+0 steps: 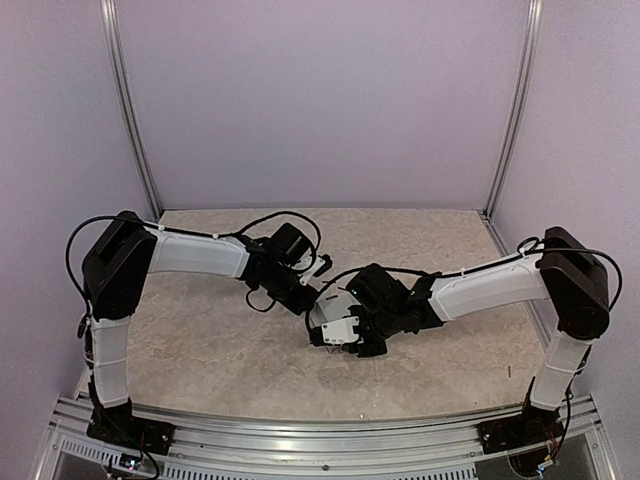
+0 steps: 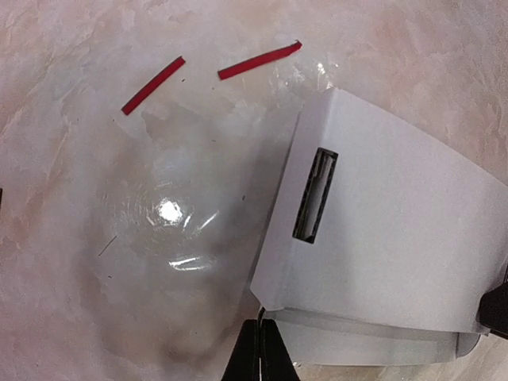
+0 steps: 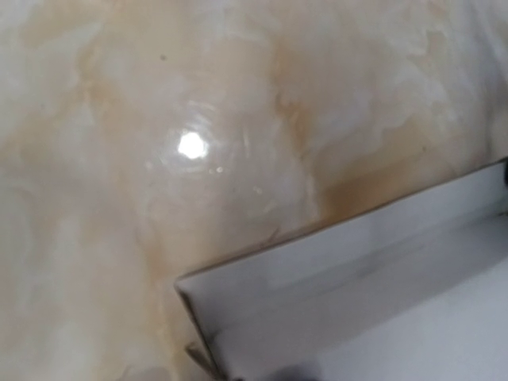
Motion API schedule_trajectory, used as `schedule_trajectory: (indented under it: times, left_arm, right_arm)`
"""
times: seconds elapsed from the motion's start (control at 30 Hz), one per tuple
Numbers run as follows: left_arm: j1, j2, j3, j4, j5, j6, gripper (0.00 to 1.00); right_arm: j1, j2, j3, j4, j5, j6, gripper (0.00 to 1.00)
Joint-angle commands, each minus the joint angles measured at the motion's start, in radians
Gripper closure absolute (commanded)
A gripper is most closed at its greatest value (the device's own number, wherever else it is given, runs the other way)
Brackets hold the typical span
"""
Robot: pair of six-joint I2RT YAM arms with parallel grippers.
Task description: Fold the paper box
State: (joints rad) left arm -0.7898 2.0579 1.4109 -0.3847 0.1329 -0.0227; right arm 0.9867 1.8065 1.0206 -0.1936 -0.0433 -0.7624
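Paper box (image 2: 381, 238), partly formed, with a dark slot (image 2: 315, 194) in one wall, lies midway between the left and right edges of the table (image 1: 200, 340), where both arms reach it. Left gripper (image 2: 258, 353) has its fingers pressed together at the box's corner, likely bracing it. Right gripper (image 1: 352, 335) sits at the opposite end, probably steadying the box; whether it clamps the card I cannot tell. Two red strips (image 2: 153, 85) lie nearby.

Your overhead view is evenly lit, soft shadows. Both wrist views catch a round glare spot on the glossy table (image 2: 63, 278); your right wrist shot is blurry, paper box (image 3: 357, 262) edges soft.
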Motion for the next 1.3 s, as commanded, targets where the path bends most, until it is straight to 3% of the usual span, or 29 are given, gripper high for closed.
schedule_trajectory:
  times: [0.0,0.87,1.27]
  left_arm:
    - [-0.034,0.02,0.076,0.005,0.172,-0.02,1.0]
    - [-0.028,0.029,0.108,-0.034,0.147,-0.043,0.95]
    - [-0.034,-0.054,0.067,-0.073,0.069,-0.045,0.83]
  right_arm:
    - [0.017,0.095,-0.05,-0.129,-0.052,0.004,0.7]
    - [0.015,0.051,-0.054,-0.124,-0.016,0.021,0.7]
    - [0.001,-0.025,-0.055,-0.137,0.001,0.037,0.65]
